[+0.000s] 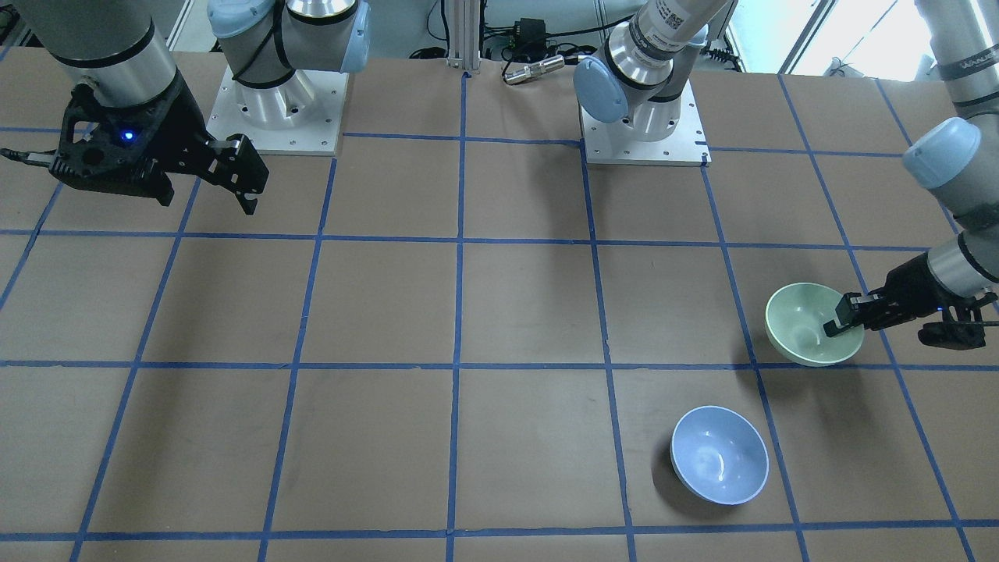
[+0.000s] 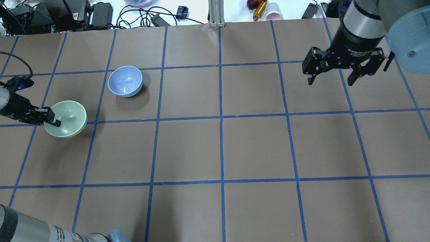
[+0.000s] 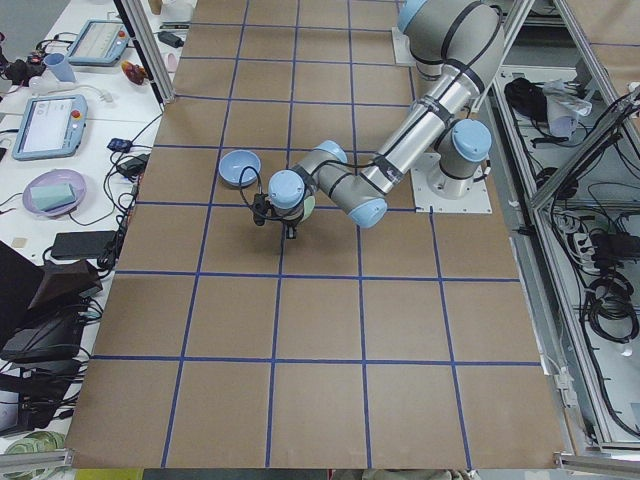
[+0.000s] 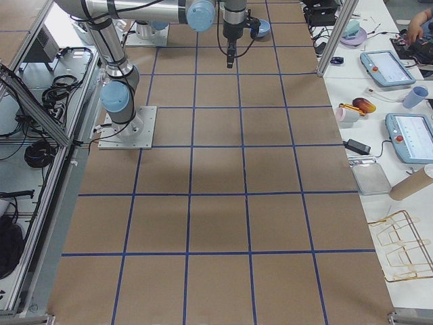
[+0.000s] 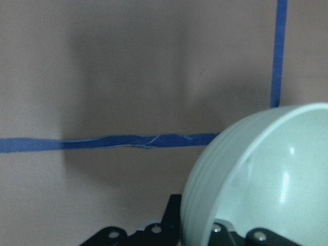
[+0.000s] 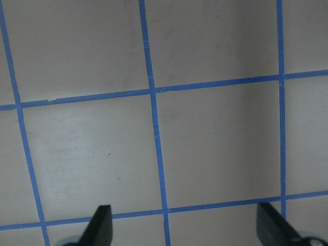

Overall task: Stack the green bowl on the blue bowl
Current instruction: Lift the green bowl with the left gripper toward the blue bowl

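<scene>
The green bowl (image 2: 69,117) is tilted and held by its rim in my left gripper (image 2: 50,118), which is shut on it, one finger inside and one outside. It also shows in the front view (image 1: 808,324) with the left gripper (image 1: 841,316), and in the left wrist view (image 5: 261,179). The blue bowl (image 2: 125,81) sits upright on the table a little beyond and to the right of it, also in the front view (image 1: 719,454). My right gripper (image 2: 332,75) is open and empty, high over the far right of the table, also in the front view (image 1: 238,176).
The table (image 2: 221,148) is brown paper with a blue tape grid. Cables, power bricks and small items lie beyond its far edge (image 2: 134,16). The arm bases (image 1: 644,133) stand at the robot's side.
</scene>
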Robot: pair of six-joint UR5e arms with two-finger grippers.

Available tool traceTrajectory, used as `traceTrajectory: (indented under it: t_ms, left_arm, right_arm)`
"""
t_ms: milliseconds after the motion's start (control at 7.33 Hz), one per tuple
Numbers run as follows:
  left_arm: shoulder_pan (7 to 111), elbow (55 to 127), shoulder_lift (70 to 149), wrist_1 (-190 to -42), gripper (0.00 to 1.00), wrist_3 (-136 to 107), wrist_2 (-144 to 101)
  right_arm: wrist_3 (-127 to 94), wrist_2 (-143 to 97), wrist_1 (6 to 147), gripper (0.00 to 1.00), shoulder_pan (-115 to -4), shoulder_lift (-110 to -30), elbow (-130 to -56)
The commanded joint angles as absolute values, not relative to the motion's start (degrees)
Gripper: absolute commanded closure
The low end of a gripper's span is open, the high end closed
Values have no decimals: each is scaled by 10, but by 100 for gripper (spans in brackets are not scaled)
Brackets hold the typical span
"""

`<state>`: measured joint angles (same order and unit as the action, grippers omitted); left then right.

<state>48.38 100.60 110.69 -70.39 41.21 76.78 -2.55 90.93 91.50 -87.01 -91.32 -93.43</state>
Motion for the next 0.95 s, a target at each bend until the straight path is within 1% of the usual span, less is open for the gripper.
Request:
traceTrajectory:
  t_ms: [0, 409, 818]
  left_arm:
    - [485, 960, 1105, -758, 100, 412, 752]
    - [498, 939, 1113, -762, 100, 404, 711]
    - [567, 906, 1114, -768, 100, 332, 702]
  right_arm:
    - [-25, 910, 915, 0, -870, -913, -934]
    - [-25, 910, 915, 0, -870, -913, -934]
    - [-25, 910, 915, 0, -870, -913, -934]
